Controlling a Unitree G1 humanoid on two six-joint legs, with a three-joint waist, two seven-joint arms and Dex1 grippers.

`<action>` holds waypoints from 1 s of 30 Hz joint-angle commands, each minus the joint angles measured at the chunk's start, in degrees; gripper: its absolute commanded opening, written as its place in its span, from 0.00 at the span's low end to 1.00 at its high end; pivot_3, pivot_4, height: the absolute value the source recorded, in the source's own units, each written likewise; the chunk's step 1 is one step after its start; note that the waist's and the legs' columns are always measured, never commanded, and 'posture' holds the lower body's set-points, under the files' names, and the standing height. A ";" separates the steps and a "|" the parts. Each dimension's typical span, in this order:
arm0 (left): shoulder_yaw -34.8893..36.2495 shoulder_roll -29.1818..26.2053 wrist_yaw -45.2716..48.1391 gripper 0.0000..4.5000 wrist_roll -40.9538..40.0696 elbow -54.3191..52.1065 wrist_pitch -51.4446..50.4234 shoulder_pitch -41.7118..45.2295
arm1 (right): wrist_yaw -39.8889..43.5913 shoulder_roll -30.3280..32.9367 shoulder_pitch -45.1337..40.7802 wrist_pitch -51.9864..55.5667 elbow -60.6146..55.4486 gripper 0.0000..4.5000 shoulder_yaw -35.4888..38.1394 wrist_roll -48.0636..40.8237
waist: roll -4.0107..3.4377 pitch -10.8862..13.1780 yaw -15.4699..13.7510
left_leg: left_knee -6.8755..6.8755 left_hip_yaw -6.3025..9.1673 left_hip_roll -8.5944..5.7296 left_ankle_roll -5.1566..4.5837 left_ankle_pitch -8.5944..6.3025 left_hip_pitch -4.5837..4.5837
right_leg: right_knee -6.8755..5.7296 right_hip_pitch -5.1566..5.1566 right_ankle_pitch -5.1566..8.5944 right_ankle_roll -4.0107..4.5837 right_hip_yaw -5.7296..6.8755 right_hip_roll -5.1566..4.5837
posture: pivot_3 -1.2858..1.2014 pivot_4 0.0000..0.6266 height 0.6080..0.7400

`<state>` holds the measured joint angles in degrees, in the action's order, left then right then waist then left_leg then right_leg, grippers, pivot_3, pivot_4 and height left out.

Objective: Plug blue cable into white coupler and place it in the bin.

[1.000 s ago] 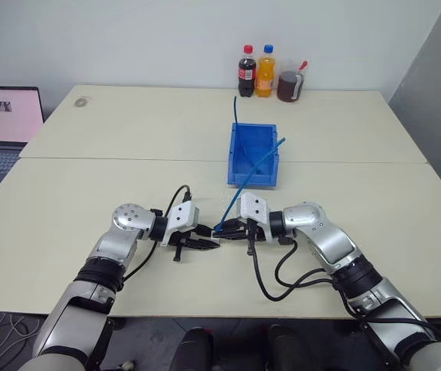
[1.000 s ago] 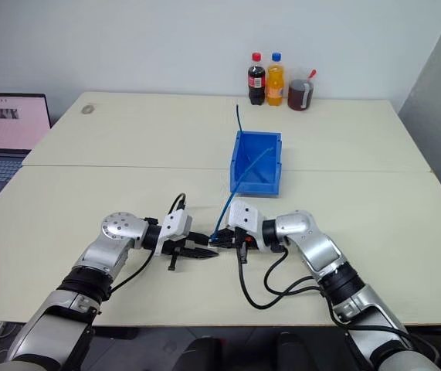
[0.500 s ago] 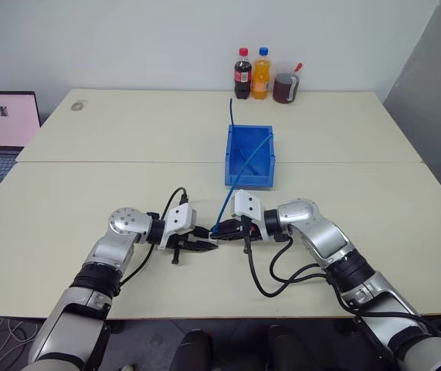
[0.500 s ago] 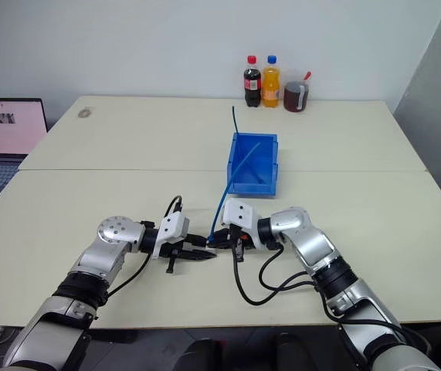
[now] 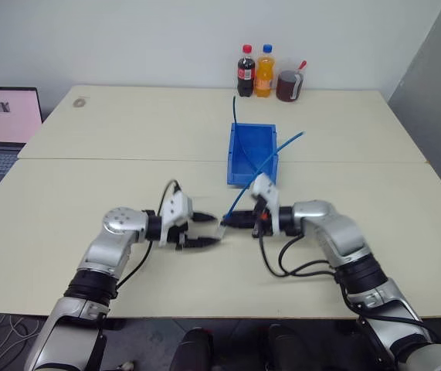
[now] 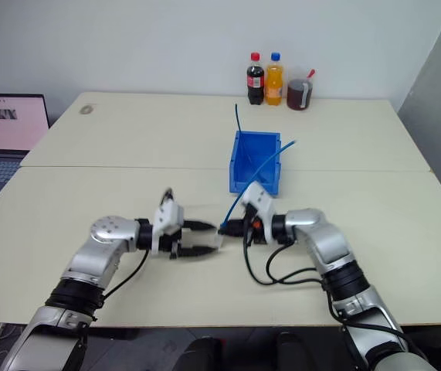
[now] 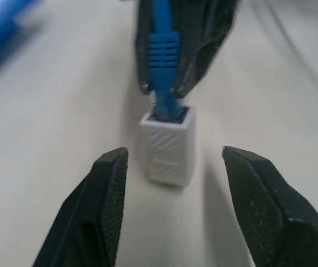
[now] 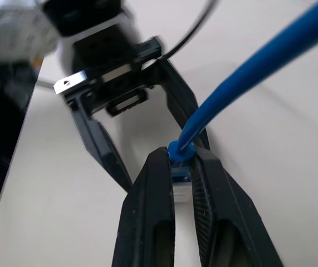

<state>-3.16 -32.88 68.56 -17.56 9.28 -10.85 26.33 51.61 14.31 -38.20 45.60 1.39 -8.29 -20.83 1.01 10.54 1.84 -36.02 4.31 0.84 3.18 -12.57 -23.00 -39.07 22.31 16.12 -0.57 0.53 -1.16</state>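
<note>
The blue cable (image 5: pixel 245 192) runs from its free end in the air down to my right gripper (image 5: pixel 231 221), which is shut on its blue plug boot (image 7: pixel 163 49). The plug sits in the white coupler (image 7: pixel 168 146), and the coupler hangs on it just above the table. My left gripper (image 5: pixel 215 230) faces it, open, one finger (image 7: pixel 107 183) on each side of the coupler and neither touching it. The cable's far part arcs over the bin's right rim, and a second blue cable stands up at the back of the bin.
Two bottles (image 5: pixel 256 71) and a jug of dark liquid (image 5: pixel 290 85) stand at the table's far edge. A laptop (image 5: pixel 0 127) sits at the far left. My right arm's black cable (image 5: pixel 293 267) loops over the table near the front.
My left gripper has opened and let go of the coupler, which stays on the plug. Both hands have risen a little, and the cable's free end has swung out to the right past the bin.
</note>
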 commanded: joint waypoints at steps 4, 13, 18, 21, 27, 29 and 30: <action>8.88 1.63 -17.87 0.99 -9.85 -24.88 -18.01 -0.48 | -14.47 -4.49 -18.88 13.18 10.31 0.03 17.55 -9.35 | -0.01 0.04 0.19 | 0.09 -0.11 -0.10 0.00 0.00 0.11 | 0.02 -0.03 0.00 0.00 0.01 0.03 | 0.52 0.24 1.00; 10.84 8.69 -36.15 1.00 -11.13 -35.44 -25.63 -2.22 | -24.42 -4.06 -40.81 -5.57 50.80 0.19 21.16 -1.58 | -0.01 0.06 0.01 | 0.10 -0.36 -0.15 0.00 0.00 0.07 | 0.08 0.01 -0.01 0.02 -0.07 0.04 | 0.52 0.24 1.00; 11.11 9.90 -40.15 1.00 -11.08 -37.73 -26.04 -3.94 | -25.11 -3.62 -45.62 -13.19 62.20 0.43 20.84 1.52 | 0.01 0.07 -0.02 | 0.13 -0.50 -0.14 0.00 -0.01 0.04 | 0.12 0.04 -0.02 0.03 -0.14 0.00 | 0.52 0.24 1.00; 11.00 9.76 -40.90 1.00 -11.19 -37.79 -25.65 -4.29 | -25.44 -3.08 -46.13 -15.54 65.08 0.58 20.38 3.35 | 0.01 0.07 -0.03 | 0.14 -0.51 -0.13 0.00 -0.01 0.04 | 0.11 0.04 -0.02 0.03 -0.13 0.00 | 0.52 0.24 1.00; 10.79 9.57 -41.96 1.00 -10.40 -36.21 -24.84 -4.16 | -27.45 -1.63 -46.49 -18.05 66.51 0.90 21.33 4.74 | 0.00 0.07 -0.03 | 0.11 -0.51 -0.14 0.00 0.00 0.05 | 0.08 0.04 -0.02 0.04 -0.14 0.00 | 0.52 0.24 1.00; 10.51 9.45 -42.45 1.00 -9.99 -35.34 -25.12 -3.89 | -26.64 -0.64 -46.26 -17.52 65.84 0.95 21.06 5.02 | 0.00 0.07 -0.04 | 0.12 -0.51 -0.13 0.00 0.00 0.05 | 0.08 0.04 -0.02 0.04 -0.13 0.01 | 0.52 0.24 1.00; 10.42 9.37 -42.89 1.00 -9.63 -34.85 -25.40 -3.71 | -26.25 -0.07 -46.03 -17.26 65.04 0.95 20.63 5.33 | 0.00 0.07 -0.05 | 0.12 -0.51 -0.13 0.00 0.00 0.04 | 0.09 0.03 -0.02 0.04 -0.13 0.01 | 0.52 0.24 1.00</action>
<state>6.91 -23.01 26.56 -27.81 -25.45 -36.97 21.83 24.46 12.77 -82.07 29.00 68.87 12.16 -16.17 1.01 10.61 1.79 -35.90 3.80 0.70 3.18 -12.57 -22.96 -38.98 22.35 16.10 -0.53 0.40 -1.15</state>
